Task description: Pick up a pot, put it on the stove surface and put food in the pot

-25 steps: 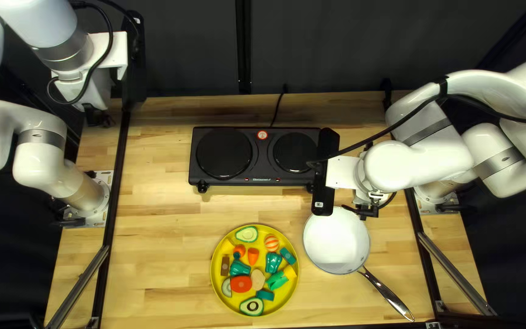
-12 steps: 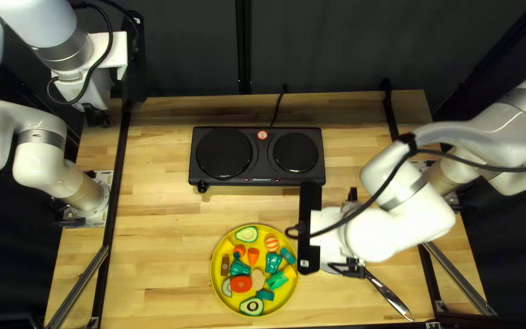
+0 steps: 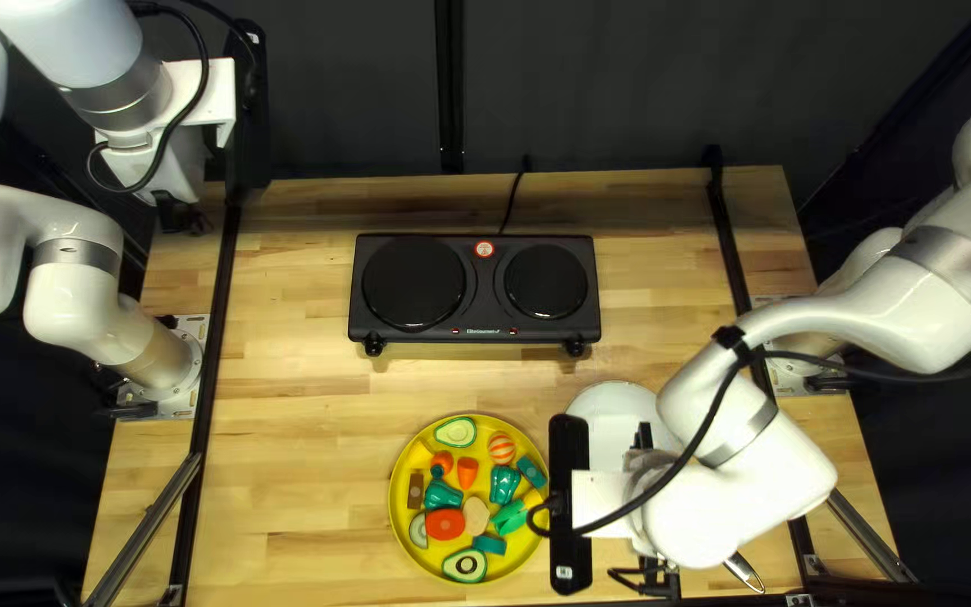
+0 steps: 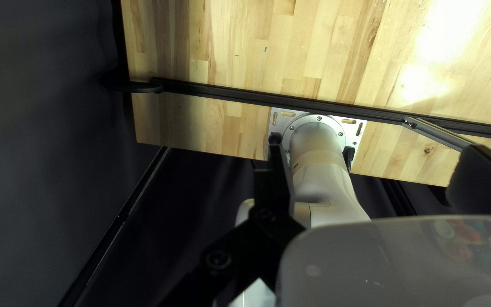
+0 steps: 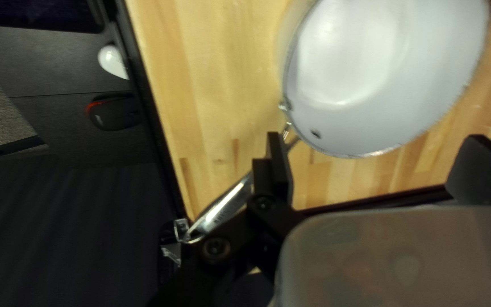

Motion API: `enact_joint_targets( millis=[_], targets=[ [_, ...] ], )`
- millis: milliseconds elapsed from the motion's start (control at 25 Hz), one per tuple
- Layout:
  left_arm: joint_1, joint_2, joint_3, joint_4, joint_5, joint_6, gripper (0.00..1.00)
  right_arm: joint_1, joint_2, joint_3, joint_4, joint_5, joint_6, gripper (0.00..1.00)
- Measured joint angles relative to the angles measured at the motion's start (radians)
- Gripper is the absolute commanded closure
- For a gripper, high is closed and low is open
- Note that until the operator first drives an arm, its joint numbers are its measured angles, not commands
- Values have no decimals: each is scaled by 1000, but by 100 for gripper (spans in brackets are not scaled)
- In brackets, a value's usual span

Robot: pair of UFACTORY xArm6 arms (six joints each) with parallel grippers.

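White pot (image 3: pixel 609 410), round and open on top, sits on the wooden surface (image 3: pixel 317 393), partly covered in the top left view by the right pincer (image 3: pixel 645 472) and its arm (image 3: pixel 733 489). Right pincer spread, fingers well apart. Right wrist view: bowl of the pot lies ahead of the gap between the fingers; inside is smooth, pale and glossy, with a thin rim and a small dark spot on the wall near the handle. Handle (image 5: pixel 231 199) is long, slim, shiny silver metal; runs off the rim, passes behind one finger and on past the surface's edge side. Yellow plate (image 3: pixel 398 483) of toy food beside the right pincer, on the side toward the left arm: avocado halves (image 3: pixel 464 565), green peppers (image 3: pixel 505 485), tomato slice (image 3: pixel 445 523), striped orange ball (image 3: pixel 501 449). Black two-plate stove (image 3: pixel 474 289) farther back than the right pincer. Left pincer (image 3: pixel 179 169) raised by the far left corner, also spread; its arm's base (image 4: pixel 316 136) lies ahead of it in the left wrist view.
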Motion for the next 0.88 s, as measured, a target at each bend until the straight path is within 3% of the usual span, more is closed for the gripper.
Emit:
enact_joint_targets(
  millis=[440,560,880],
  targets=[
    [0,0,0,0,0,0,0,-9,27,9,-3,-29,10,0],
    [0,0,0,0,0,0,0,-20,5,78,-10,-75,22,0],
    [0,0,0,0,0,0,0,-47,-14,282,10,-313,47,0]
  ],
)
